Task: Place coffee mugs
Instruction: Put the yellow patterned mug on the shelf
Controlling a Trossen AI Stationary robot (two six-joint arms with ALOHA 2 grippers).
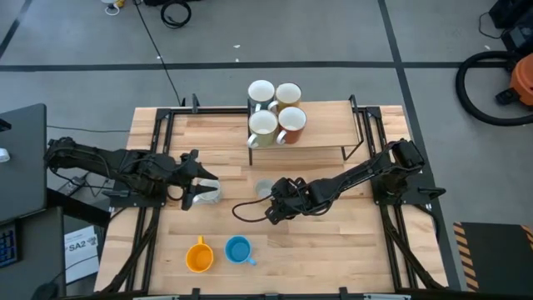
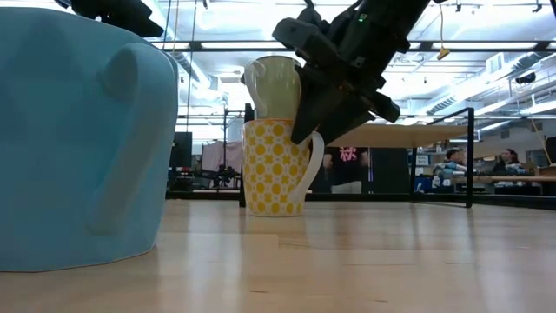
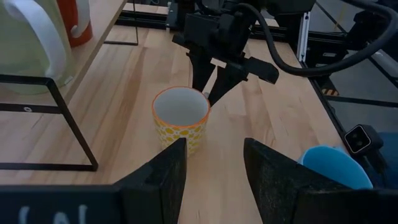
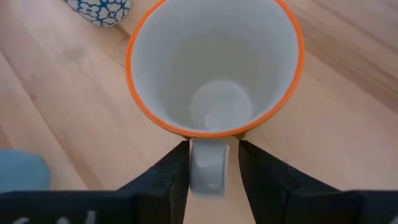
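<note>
Mug with the yellow dot pattern (image 3: 181,117) stands upright on the tabletop (image 1: 333,242), near the middle, in front of the wire rack (image 1: 350,142) where four mugs (image 1: 276,112) already sit. Its orange rim and white inside show clearly in the right wrist view (image 4: 214,62), and its handle (image 4: 208,163) lies exactly in the gap between the two dark fingers of the right gripper (image 4: 208,177). So the handle points straight toward this gripper, and the mug body is just beyond the fingertips. The jaws are parted on both sides of the handle; they seem not yet pressed against it, though the view is too close to be sure of contact.

In the left wrist view the right gripper (image 3: 211,84) comes down steeply at the far side of the mug, at the handle. In the low view the handle (image 2: 314,169) shows on the mug's right side, under the dark gripper.

The left gripper (image 1: 200,190) waits at the left of the tabletop, jaws released and empty, pointing toward the same mug but clearly farther from it. The right arm is the nearer one, so the coming grasp belongs to it: closing on the handle along the present line should be enough.

An orange mug (image 1: 198,256) and a blue mug (image 1: 239,250) stand near the front edge, apart from both arms
</note>
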